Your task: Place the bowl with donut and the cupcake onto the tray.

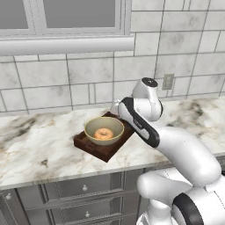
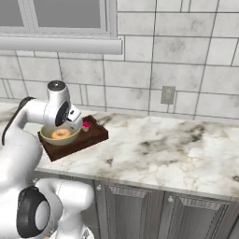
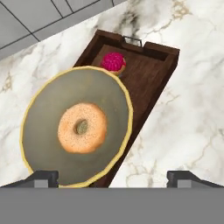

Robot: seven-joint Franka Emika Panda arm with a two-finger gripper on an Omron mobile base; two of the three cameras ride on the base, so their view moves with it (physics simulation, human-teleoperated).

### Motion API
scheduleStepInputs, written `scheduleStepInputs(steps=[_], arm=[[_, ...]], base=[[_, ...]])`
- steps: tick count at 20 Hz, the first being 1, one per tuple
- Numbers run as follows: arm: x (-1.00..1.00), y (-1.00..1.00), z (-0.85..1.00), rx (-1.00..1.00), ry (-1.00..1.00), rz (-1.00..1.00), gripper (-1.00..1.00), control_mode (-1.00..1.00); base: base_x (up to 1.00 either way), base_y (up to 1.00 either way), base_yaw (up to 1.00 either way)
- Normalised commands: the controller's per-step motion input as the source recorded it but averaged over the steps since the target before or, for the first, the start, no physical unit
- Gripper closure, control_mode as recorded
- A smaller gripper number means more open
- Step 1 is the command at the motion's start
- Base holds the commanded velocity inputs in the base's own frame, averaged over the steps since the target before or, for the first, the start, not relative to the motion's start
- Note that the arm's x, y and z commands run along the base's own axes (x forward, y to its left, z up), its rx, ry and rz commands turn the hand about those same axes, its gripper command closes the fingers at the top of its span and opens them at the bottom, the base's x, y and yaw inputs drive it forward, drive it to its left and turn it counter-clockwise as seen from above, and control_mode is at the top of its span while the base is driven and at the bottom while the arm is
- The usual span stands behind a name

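Bowl (image 3: 76, 131) and donut (image 3: 82, 127) sat just beyond my gripper (image 3: 114, 177), whose two dark fingertips (image 3: 41, 177) stood wide apart with nothing between them. One tip showed at the bowl's near rim and the other over bare marble beside the tray (image 3: 151, 74); I could not tell whether the first touched the rim.

Taking the tray as my landmark: the olive-tan bowl rested on the tray's near end, and its yellowish rim overhung the tray's long side on one flank. The orange-glazed ring donut lay flat in the middle of the bowl, inside the rim all round. The magenta-frosted cupcake (image 3: 113, 62) stood upright on the tray floor at the far end, just beside the bowl's far rim, near the end wall with its cut-out handle. Whether cupcake and bowl touched I could not tell.

From the left base camera, my hand hung over the tray's far corner, behind the bowl (image 1: 104, 130), with the donut (image 1: 103, 134) plain inside it. The tray (image 1: 94, 147) lay at an angle on the marble counter (image 1: 39, 149), near its front edge. From the right base camera, my wrist covered part of the bowl (image 2: 60, 135), and the cupcake (image 2: 86, 125) showed beside it on the tray (image 2: 91, 136). A wall outlet (image 2: 168, 94) sat on the tiled backsplash well to the side of the tray.
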Motion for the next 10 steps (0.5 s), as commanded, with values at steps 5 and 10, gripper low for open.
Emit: scheduleStepInputs(steps=[5,10], arm=[[-0.60,0.00,0.19,-0.12,-0.05,0.01,-1.00,-1.00],[-0.55,-0.05,0.07,-0.09,-0.04,0.02,-1.00,-1.00]], base=[[0.00,0.00,0.00],[0.00,0.00,0.00]])
